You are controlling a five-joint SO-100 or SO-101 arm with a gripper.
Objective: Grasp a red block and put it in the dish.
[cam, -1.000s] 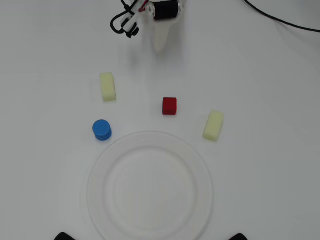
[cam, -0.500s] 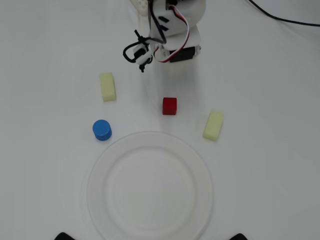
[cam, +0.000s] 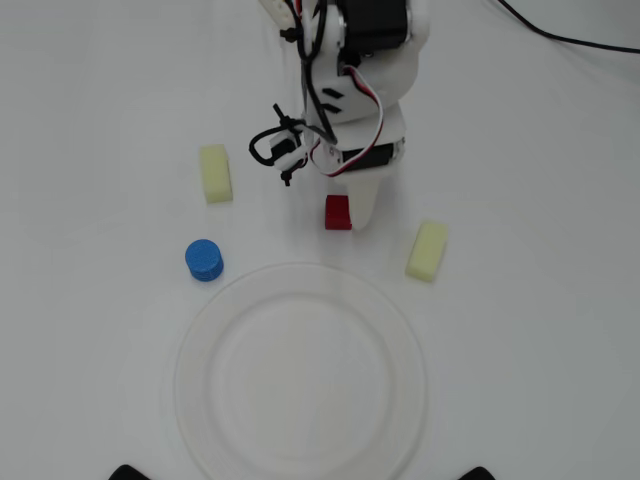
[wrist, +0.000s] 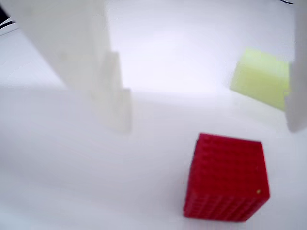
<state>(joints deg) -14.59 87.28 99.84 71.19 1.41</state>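
Note:
The red block [cam: 338, 212] sits on the white table just above the dish's far rim. The dish [cam: 196, 345] is a large white plate at the bottom centre of the overhead view, with nothing in it. My gripper [cam: 346, 203] is down at the table and open, with its white finger [cam: 365, 198] right beside the block. In the wrist view the red block [wrist: 225, 179] lies beyond the tips of the fingers of the gripper [wrist: 207, 122], closer to the right finger [wrist: 297, 72] than to the left finger [wrist: 76, 52]. Neither finger clearly touches it.
A blue cylinder [cam: 204, 260] stands left of the dish's top edge. One pale yellow block [cam: 216, 172] lies to the upper left, another [cam: 427, 250] to the right of the red block; one shows in the wrist view [wrist: 261, 76]. A black cable [cam: 560, 35] runs at the top right.

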